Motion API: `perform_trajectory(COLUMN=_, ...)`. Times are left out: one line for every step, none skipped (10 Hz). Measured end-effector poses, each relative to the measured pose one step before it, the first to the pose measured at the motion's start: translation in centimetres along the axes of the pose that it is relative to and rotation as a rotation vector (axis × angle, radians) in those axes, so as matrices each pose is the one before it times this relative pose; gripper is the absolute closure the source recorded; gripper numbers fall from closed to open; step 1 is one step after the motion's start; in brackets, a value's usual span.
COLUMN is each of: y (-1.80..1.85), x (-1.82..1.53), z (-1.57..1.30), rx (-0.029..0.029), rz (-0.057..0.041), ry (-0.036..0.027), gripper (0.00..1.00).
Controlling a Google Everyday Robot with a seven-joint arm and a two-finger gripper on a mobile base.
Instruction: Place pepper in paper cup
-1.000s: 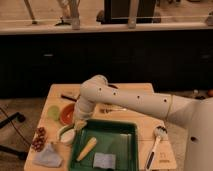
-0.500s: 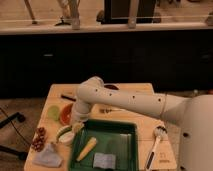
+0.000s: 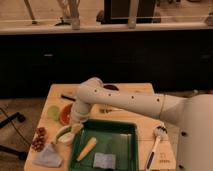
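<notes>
The paper cup [image 3: 64, 135] is a short white cup standing on the wooden table [image 3: 57, 92], just left of the green tray [image 3: 127, 131]. My gripper [image 3: 76, 128] hangs at the end of the white arm [image 3: 125, 102], right over the cup's right rim, and I cannot tell whether it touches the rim or is still above it. The pepper shows as a long green thing at the gripper. It is held in the gripper, over the cup.
An orange bowl [image 3: 64, 114] and a flat pale-green round thing [image 3: 53, 112] lie behind the cup. The tray holds a pale yellow vegetable [image 3: 87, 148] and a grey-blue pad [image 3: 104, 160]. A red cluster [image 3: 38, 139] and a grey cloth [image 3: 48, 156] lie at front left, a brush [image 3: 157, 138] at right.
The arm's elbow has swung a little left and the gripper has sunk slightly toward the paper cup. Nothing else on the table has moved.
</notes>
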Motion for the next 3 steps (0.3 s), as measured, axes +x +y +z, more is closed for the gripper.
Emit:
perform_trajectory(y=-0.513, x=-0.924, z=0.378, rx=-0.00383, rz=-0.01538, ry=0.00011, gripper=0.96)
perform_trajectory(y=-0.47, x=-0.945, z=0.397, rx=-0.00292, rz=-0.01572, ry=-0.00124, gripper=0.96)
perform_trajectory(y=-0.374, x=-0.609, z=0.038, rx=0.00343, rz=-0.01503, ry=-0.01085, gripper=0.96)
